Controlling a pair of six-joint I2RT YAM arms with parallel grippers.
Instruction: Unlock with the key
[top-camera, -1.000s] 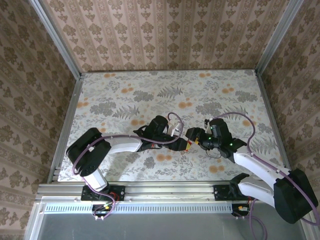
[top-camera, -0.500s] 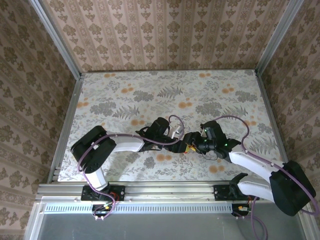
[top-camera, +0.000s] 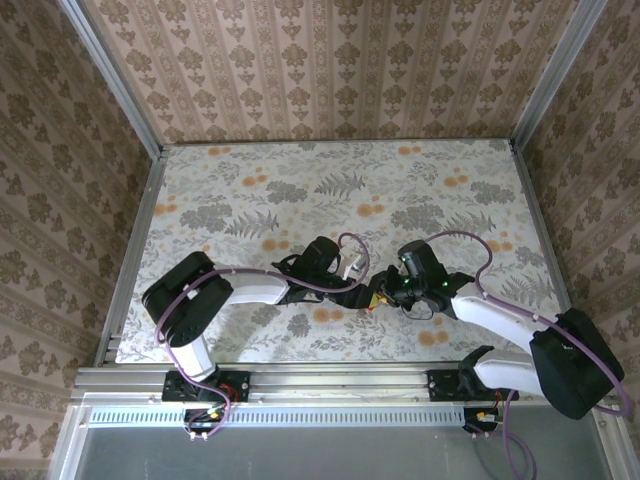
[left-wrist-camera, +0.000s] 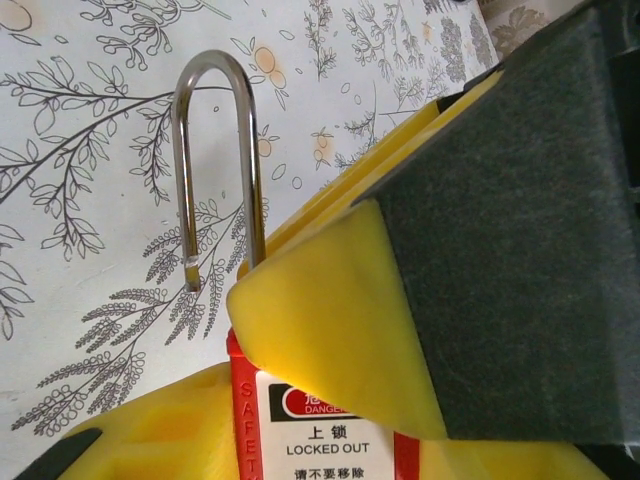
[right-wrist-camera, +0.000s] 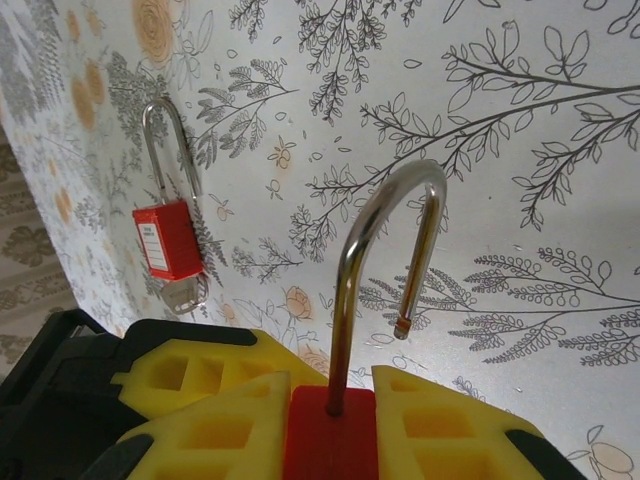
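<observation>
Right gripper has swung in toward the left gripper and narrowed; both now pinch the red padlock (steel loop already sprung free) near the middle of the tabletop's near edge. Probably rigid, smooth, weighty: hold its flat body.

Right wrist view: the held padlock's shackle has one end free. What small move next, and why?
Probably open the left gripper. The free end of the shackle hangs clear of the red padlock, so it looks unlocked, and the jaws of the right gripper flank its body; both seem to hold one lock.
</observation>
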